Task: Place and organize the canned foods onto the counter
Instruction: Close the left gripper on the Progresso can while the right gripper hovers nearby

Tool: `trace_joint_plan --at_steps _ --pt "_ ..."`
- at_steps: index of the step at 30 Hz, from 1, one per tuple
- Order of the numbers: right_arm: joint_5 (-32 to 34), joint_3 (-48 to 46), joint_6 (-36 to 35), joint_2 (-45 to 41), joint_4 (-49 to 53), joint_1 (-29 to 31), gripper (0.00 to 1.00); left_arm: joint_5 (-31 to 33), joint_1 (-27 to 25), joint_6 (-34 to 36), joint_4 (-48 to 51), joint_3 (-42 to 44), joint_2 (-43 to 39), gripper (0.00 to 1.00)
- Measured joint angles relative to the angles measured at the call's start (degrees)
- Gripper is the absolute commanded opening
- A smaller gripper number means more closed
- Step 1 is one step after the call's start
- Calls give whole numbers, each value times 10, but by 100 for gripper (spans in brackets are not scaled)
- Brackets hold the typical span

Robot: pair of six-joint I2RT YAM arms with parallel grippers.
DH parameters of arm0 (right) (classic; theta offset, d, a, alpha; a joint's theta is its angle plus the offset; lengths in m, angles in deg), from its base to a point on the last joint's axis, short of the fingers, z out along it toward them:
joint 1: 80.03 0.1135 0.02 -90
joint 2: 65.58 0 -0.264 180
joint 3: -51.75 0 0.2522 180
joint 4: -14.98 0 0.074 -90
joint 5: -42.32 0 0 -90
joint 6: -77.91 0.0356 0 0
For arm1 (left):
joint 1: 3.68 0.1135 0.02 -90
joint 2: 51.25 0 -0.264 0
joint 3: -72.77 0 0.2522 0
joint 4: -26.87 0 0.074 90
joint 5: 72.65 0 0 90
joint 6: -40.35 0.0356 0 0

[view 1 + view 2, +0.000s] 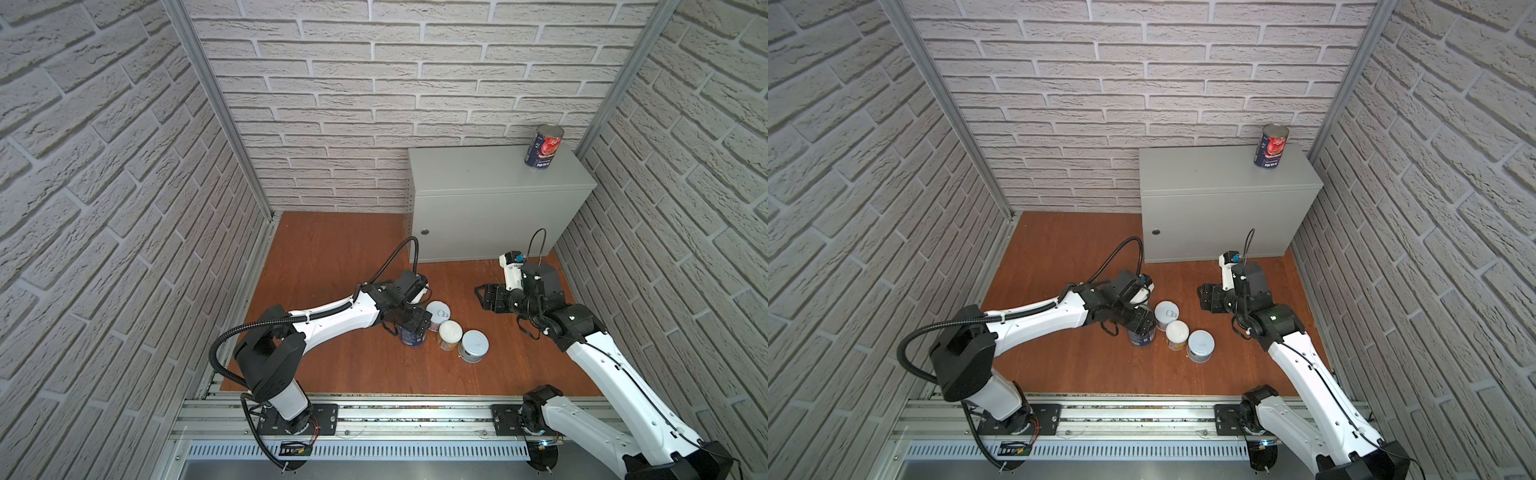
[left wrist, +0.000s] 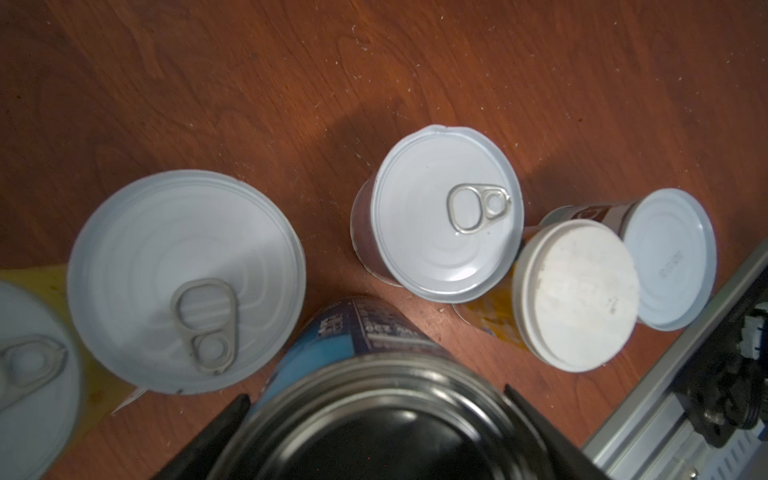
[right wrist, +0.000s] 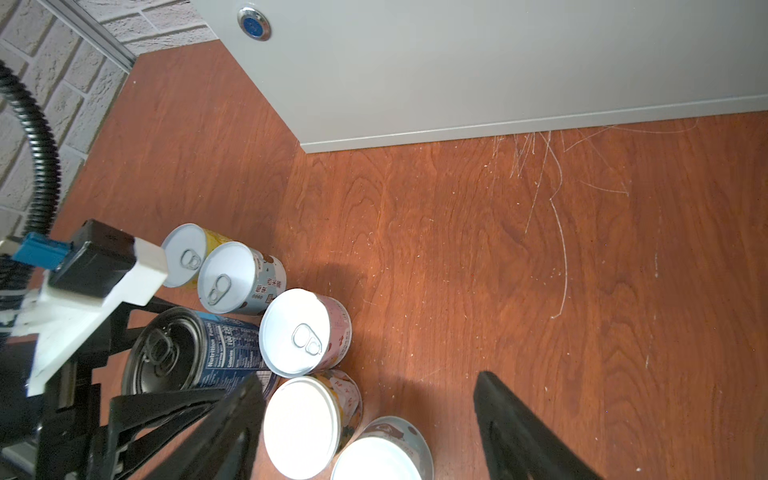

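**One Up, Six Down**

A blue-labelled tin (image 1: pixel 543 146) is seen upright at the back right corner of the counter (image 1: pixel 478 174). Five short white-lidded tins (image 3: pixel 305 332) are clustered on the wooden floor (image 1: pixel 332 257). Beside them, a second blue tin (image 2: pixel 353 328) is straddled by the left gripper (image 2: pixel 376 395); whether it is pinched cannot be told. The right gripper (image 1: pixel 481 298) is spread wide, empty.

Pale brick-patterned walls (image 1: pixel 332 83) enclose three sides, joined at the corners by aluminium posts (image 1: pixel 220 110). The floor (image 1: pixel 332 249) is reddish-brown wood-grain board, scratched and speckled.
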Motion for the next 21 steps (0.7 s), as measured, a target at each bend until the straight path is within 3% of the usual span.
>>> trace_joint_plan --at_steps 4,21 --pt "-10 8 -6 7 7 0 97 -10 9 5 0 -2 1 27" --pt "-54 16 -7 -2 2 0 97 -52 52 14 9 -6 1 24"
